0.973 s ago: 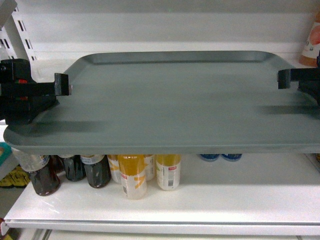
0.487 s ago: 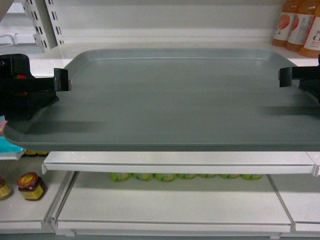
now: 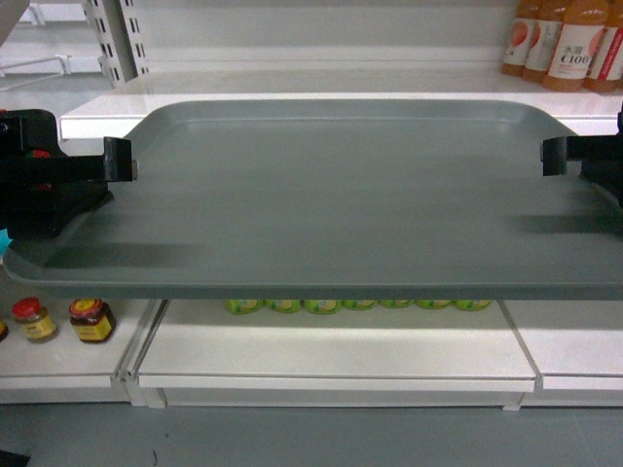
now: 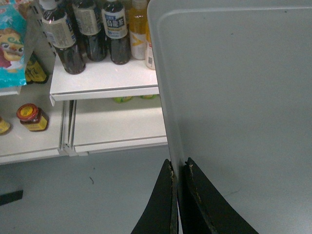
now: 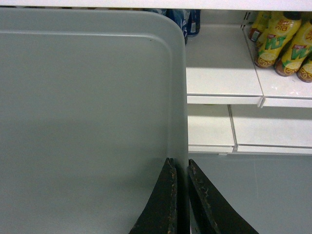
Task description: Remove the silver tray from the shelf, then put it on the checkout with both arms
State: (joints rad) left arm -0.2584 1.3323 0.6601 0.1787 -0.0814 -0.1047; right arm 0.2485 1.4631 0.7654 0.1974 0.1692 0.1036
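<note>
The silver tray [image 3: 341,195] is held level, clear of the shelf [image 3: 331,350], its opposite rims pinched by the left gripper [image 4: 178,168] and right gripper [image 5: 179,165], so 2 grips share its width.

White store shelving [image 3: 336,350], grey floor [image 3: 292,438], bottles [image 3: 565,44], jars [image 3: 92,319]

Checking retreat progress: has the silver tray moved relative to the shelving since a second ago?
Yes. The silver tray has backed away from the shelf; bottles once right under it are gone.

silver tray [image 3: 341,195] level, off shelf [image 3: 292,102] | left pincer [image 3: 119,159], right pincer [image 3: 553,156] clamp its side rims
</note>
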